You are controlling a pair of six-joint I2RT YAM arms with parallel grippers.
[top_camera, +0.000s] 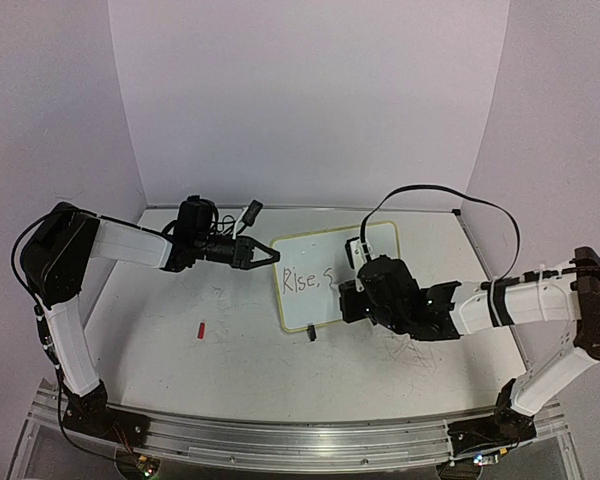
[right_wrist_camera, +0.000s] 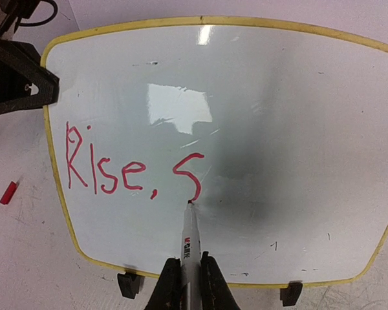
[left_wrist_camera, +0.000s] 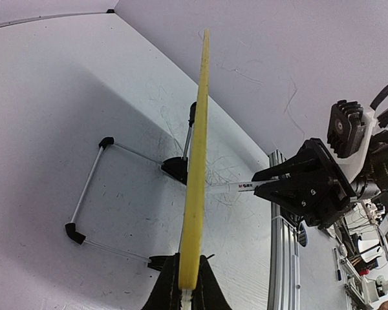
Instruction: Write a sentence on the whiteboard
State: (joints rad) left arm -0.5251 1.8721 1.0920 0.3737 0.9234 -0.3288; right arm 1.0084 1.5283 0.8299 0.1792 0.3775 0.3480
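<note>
Propped whiteboard (right_wrist_camera: 278, 129) in middle of counter (top_camera: 180, 350), free room off its left and near edges; left tool (top_camera: 263, 253) shut on its left rim; right tool (right_wrist_camera: 185, 268) at its near edge, clamped on marker (right_wrist_camera: 189, 239), tip touching red writing (right_wrist_camera: 133, 173) "Rise, S".

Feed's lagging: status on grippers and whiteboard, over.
Left gripper shut on whiteboard rim. Right gripper shut on marker, tip at the S. Sentence reads "Rise, S". Small red piece lies left, clear of board.

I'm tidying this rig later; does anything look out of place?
A small red piece, likely the cap of the marker, lies loose on the table left of the whiteboard. The table also carries stray scribbles.
</note>
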